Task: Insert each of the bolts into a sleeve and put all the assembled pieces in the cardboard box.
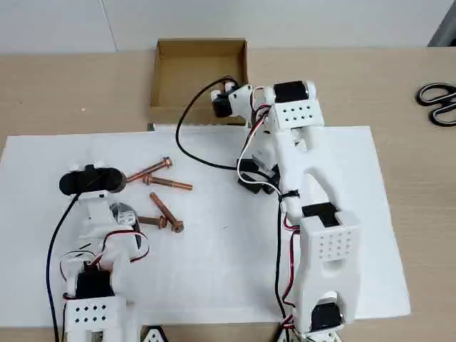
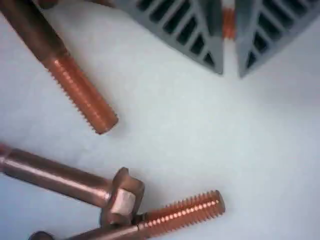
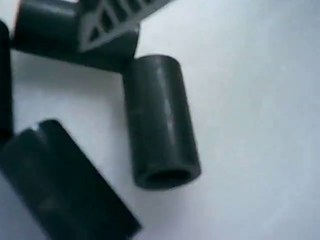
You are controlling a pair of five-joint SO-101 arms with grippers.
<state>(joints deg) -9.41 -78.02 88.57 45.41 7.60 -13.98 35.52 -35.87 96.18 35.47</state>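
Several copper bolts lie on the white sheet (image 1: pixel 214 285) at the left; one (image 1: pixel 150 170) is farthest back and another (image 1: pixel 171 183) lies just in front of it. My left gripper (image 1: pixel 125 214) (image 2: pixel 230 67) is low among them, shut on a bolt (image 2: pixel 228 22) whose copper shows between the grey fingertips (image 2: pixel 212 52). Loose bolts (image 2: pixel 75 85) (image 2: pixel 60 177) (image 2: pixel 182 212) lie beside it. My right gripper (image 1: pixel 255 175) sits low over black sleeves (image 3: pixel 160 122) (image 3: pixel 60 190); its grey tip overlaps one of them (image 3: pixel 50 37). The cardboard box (image 1: pixel 161 78) stands open at the back.
Scissors (image 1: pixel 438 103) lie on the wooden table at the far right. A black cable (image 1: pixel 187 135) loops from the right arm across the sheet toward the box. The sheet's front middle and right side are bare.
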